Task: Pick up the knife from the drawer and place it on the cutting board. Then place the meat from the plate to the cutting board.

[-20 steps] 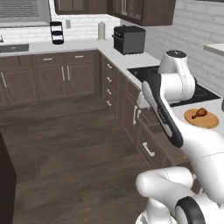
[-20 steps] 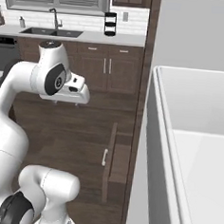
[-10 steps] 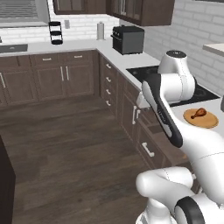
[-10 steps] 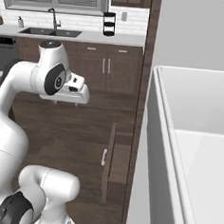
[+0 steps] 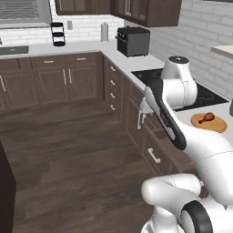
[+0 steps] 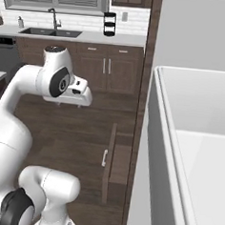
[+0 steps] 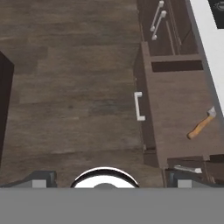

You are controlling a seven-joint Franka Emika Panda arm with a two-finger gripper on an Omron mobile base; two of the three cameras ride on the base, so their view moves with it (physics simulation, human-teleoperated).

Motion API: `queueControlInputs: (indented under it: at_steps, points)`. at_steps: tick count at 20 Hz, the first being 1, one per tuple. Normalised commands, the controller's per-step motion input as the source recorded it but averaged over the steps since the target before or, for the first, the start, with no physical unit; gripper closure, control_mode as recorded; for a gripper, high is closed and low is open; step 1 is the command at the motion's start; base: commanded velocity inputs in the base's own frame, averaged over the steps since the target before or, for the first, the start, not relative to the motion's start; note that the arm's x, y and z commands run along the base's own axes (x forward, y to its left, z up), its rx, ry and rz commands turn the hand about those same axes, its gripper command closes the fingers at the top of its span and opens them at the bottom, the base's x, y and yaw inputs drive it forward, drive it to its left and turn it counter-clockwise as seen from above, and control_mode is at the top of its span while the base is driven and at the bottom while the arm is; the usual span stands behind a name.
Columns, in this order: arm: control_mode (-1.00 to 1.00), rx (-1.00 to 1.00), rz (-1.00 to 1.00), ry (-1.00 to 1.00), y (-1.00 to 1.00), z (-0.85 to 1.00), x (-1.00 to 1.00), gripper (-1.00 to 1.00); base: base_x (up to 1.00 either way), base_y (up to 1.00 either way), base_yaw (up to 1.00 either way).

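One knife (image 7: 201,125) with an orange handle lies inside the pulled-out drawer (image 7: 179,118), and the gripper (image 7: 107,180) hangs wide open high above it. Over on the counter, the meat (image 5: 207,118) sits on the plate (image 5: 209,123).

Both base views look forward from behind the arm, sharing the open drawer (image 6: 115,168); hand view looks straight down into it
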Motion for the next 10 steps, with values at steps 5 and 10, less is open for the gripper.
queueControlInputs:
  at_steps: [5,10]
  points:
    - [-1.0,0.0,-0.03,0.12,-0.36,-0.96,0.19,-1.0,0.0,0.0,0.0]
    - [-1.0,0.0,-0.04,-0.01,-0.88,-0.87,0.09,-1.0,0.0,0.0,0.0]
